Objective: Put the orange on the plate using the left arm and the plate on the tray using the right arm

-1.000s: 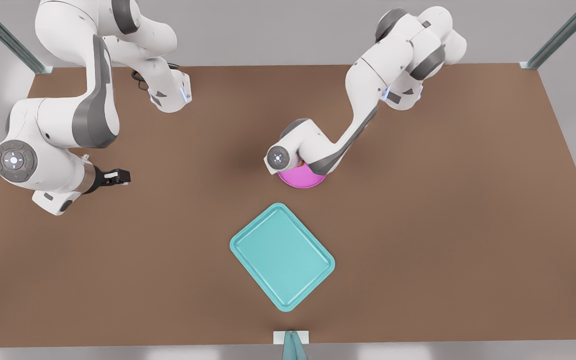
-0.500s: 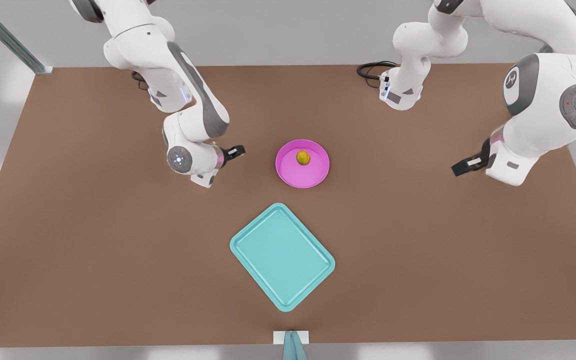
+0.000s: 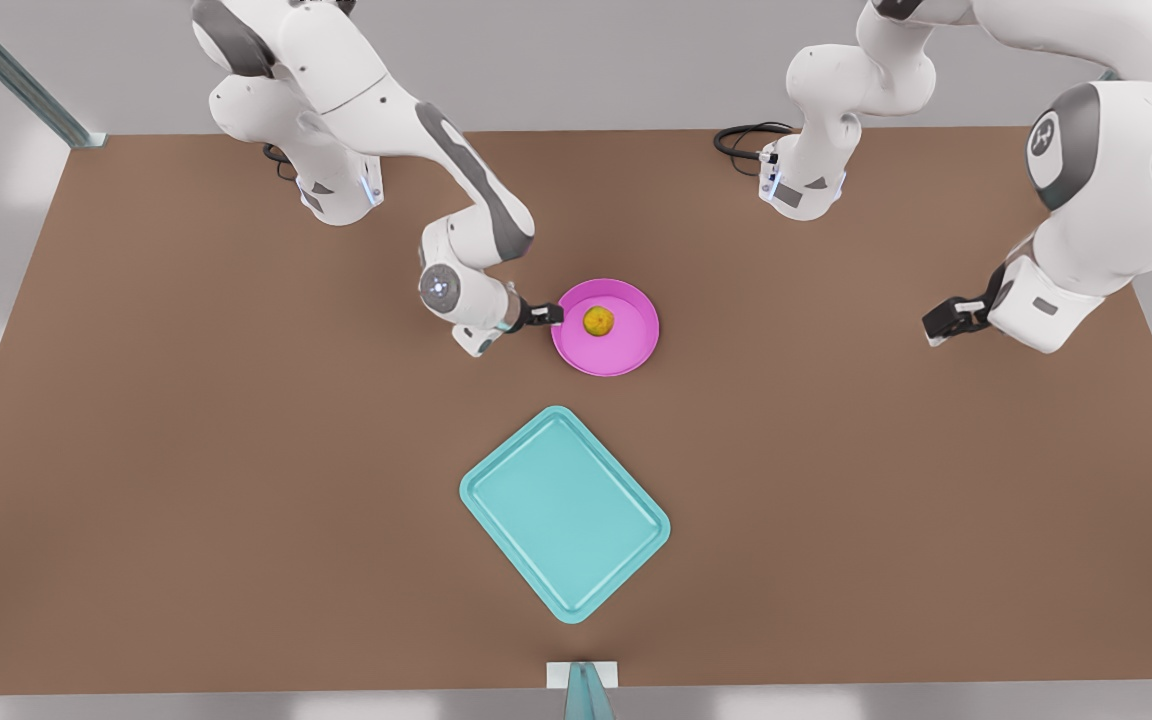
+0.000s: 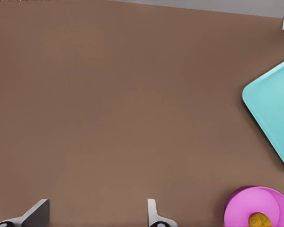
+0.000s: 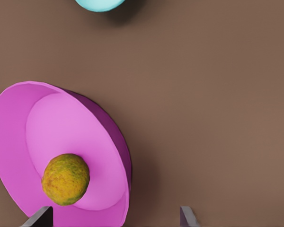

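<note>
Orange (image 3: 598, 320) on plate (image 3: 626, 352), its rim inside spread right tool (image 3: 548, 314); left tool (image 3: 939, 322) spread, well apart.

Soft, even overhead light fills the scene, with a faint blurred shadow beside the plate (image 5: 61, 156) and no glare on the brown table (image 3: 236, 480).
</note>
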`<state>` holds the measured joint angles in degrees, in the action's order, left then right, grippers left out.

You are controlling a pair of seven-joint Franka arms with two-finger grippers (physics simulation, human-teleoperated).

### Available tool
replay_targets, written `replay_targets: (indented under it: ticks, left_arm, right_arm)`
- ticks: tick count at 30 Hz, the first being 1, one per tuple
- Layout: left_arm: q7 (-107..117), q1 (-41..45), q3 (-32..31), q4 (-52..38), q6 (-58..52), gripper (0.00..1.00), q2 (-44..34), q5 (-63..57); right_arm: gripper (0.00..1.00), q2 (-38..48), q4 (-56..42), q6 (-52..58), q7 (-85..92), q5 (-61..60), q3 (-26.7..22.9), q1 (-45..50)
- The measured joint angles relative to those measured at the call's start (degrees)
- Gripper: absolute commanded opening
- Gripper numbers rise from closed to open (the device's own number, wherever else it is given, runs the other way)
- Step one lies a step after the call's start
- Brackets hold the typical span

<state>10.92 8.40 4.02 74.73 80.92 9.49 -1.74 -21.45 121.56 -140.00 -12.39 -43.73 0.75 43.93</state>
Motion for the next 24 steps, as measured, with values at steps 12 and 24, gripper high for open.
replay_targets:
  ticks: [12, 24]
  left_arm:
    - [-4.71, 0.06, 0.15, 0.0, -1.07, 1.0, -0.44, 0.01]
    - [-7.13, 0.12, 0.23, -0.08, -1.86, 1.0, -0.74, 0.04]
  right_arm:
    - [1.0, -9.24, -5.53, -5.02, -6.61, -1.56, 3.32, -0.06]
    - [0.24, -11.02, -6.01, -6.27, -8.39, -2.32, 3.57, -0.83]
